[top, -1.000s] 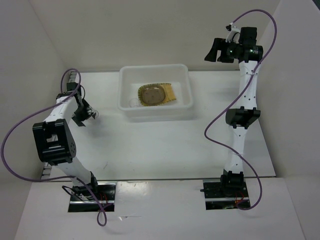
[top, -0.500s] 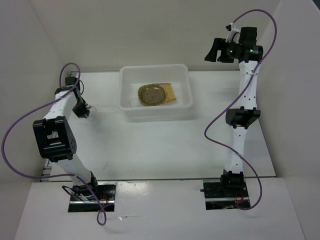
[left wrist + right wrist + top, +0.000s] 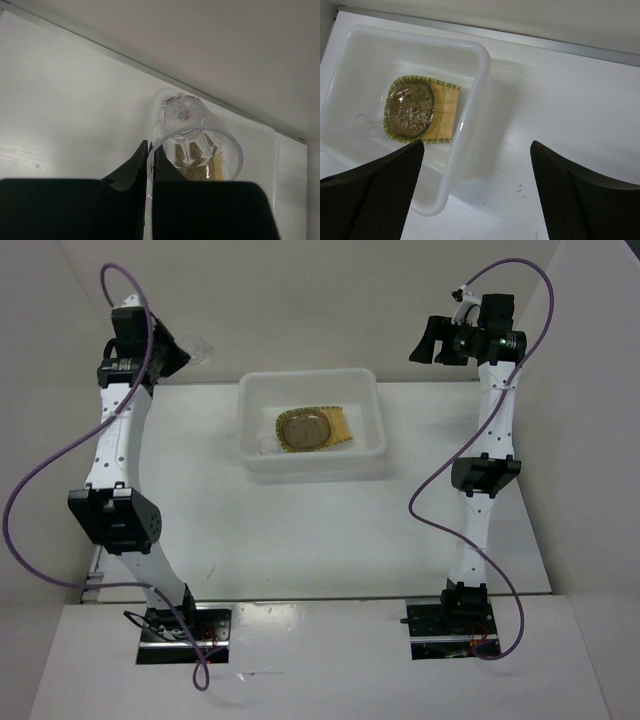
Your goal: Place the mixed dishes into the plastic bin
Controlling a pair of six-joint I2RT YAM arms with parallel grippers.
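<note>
My left gripper (image 3: 178, 353) is raised high at the back left, shut on the rim of the small clear glass cup (image 3: 201, 348). In the left wrist view the fingertips (image 3: 141, 156) pinch the wall of the cup (image 3: 192, 131), one inside and one outside. The white plastic bin (image 3: 247, 445) stands at the back middle of the table. In it lies the tan square plate (image 3: 338, 426) with a round greyish plate (image 3: 303, 430) on top. My right gripper (image 3: 431, 341) hangs open and empty, high at the back right. To its left are the bin (image 3: 470, 107) and the tan plate (image 3: 445, 107).
A faint clear round outline (image 3: 362, 125) shows on the bin floor to the left of the stacked plates. White walls close in the table at the back and sides. Purple cables loop beside both arms.
The left gripper shut on the cup at the table's left side. It then lifted it up and toward the back wall. The right arm has not moved.
</note>
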